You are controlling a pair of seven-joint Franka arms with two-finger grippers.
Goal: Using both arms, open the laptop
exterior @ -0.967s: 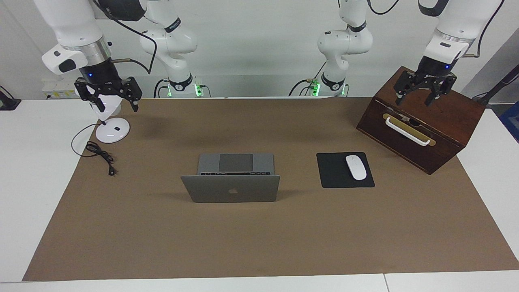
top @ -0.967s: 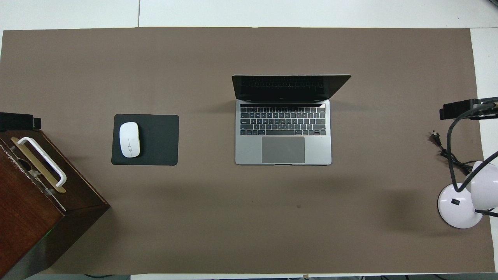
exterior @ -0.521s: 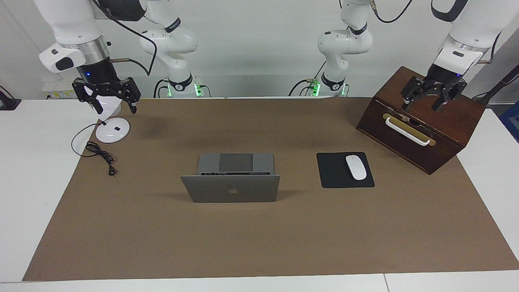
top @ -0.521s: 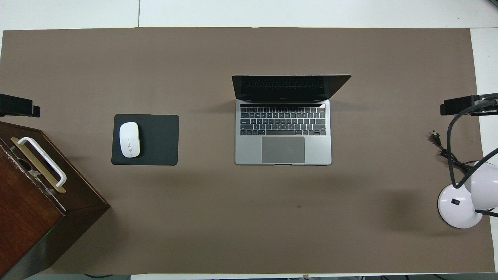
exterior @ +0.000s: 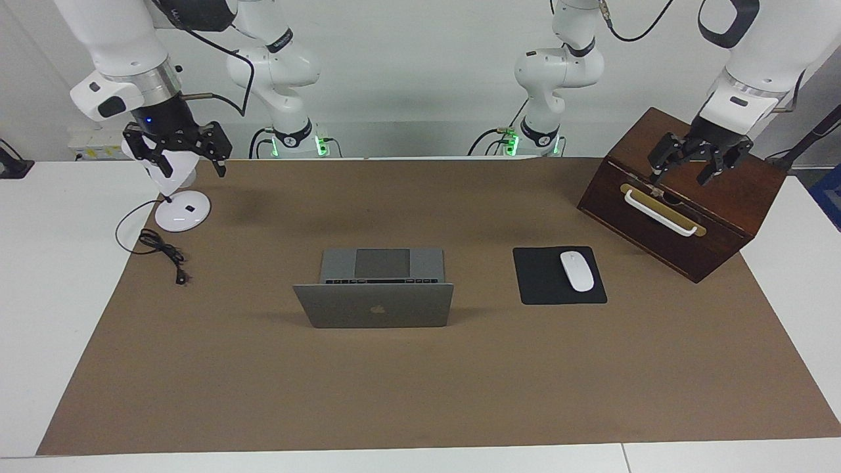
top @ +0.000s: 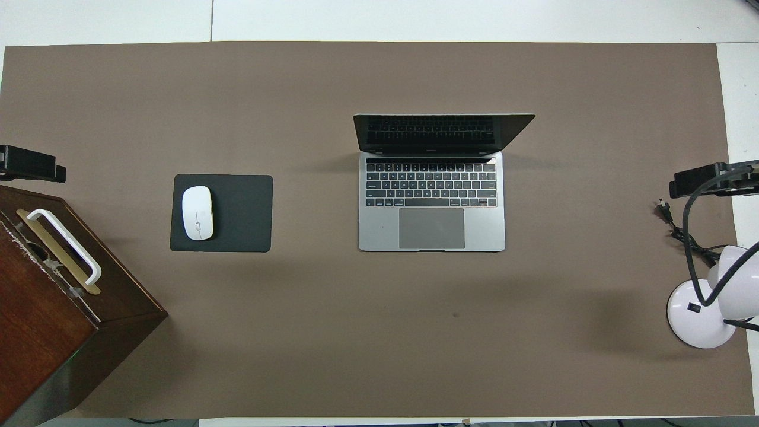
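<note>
Thin silver-grey metal laptop (exterior: 373, 303) sits mid tabletop (exterior: 420, 394), lid already up, unchanged. Left pincer (exterior: 688, 172) has drifted slightly over dark wooden box (exterior: 723, 197), fingers spread, empty. Right pincer (exterior: 186, 167) shifted a bit over white desk lamp (exterior: 181, 210), spread, empty. Both well apart from laptop; task looks done, arms hovering.

The left white jointed arm's black two-finger tool (exterior: 690, 172) hangs raised at its own end of the bench, fingers spread apart, pointing down. The right white arm's black tool (exterior: 190, 167) hangs raised at its end, fingers likewise spread.
</note>
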